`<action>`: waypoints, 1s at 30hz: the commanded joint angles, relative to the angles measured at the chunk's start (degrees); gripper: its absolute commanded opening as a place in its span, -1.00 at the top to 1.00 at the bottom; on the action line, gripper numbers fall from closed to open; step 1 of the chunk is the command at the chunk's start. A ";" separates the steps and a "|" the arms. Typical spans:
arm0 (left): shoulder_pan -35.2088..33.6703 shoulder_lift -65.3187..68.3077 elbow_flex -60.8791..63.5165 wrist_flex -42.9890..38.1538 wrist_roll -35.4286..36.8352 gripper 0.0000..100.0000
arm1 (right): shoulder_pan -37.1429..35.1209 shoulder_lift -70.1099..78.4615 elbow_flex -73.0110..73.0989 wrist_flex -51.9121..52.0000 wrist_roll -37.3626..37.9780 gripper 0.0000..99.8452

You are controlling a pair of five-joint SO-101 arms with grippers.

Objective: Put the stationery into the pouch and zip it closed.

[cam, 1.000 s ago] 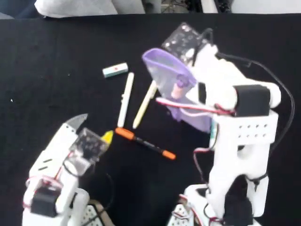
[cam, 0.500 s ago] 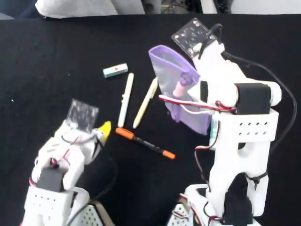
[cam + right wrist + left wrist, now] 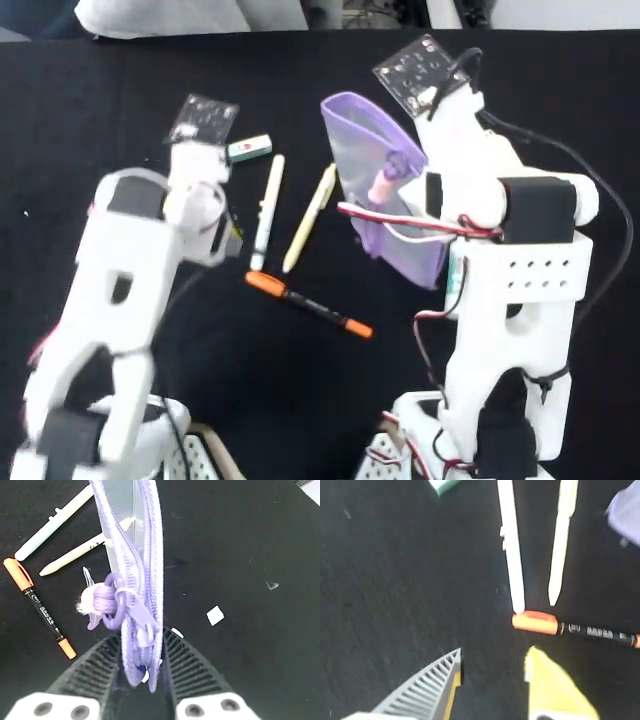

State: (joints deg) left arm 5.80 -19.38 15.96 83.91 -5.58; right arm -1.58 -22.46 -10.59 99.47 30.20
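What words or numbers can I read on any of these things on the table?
Orange-capped marker: white print along its black barrel, too blurred to read.
Eraser: a small red mark on its sleeve, too small to read.
Pouch: no print visible.

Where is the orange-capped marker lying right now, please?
In the high view the orange-capped marker lies slantwise on the black table, its cap right at the white pen's end and the yellow pen's tip close by.
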 commanded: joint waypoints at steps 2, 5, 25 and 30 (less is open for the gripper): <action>0.22 14.15 -14.99 5.80 2.02 0.46 | 0.53 0.92 4.26 -0.62 -0.62 0.98; 0.92 21.01 -20.62 6.42 2.37 0.44 | 0.53 0.84 5.58 -2.02 -0.62 0.98; 5.49 37.63 -12.88 -25.23 8.79 0.44 | 11.08 1.27 5.67 -5.19 0.00 0.98; 5.49 38.59 -9.45 -30.33 8.79 0.44 | 10.99 1.27 5.67 -5.19 0.00 0.98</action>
State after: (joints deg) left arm 11.16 19.38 6.20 56.13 2.77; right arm 9.14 -22.37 -4.79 94.64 30.11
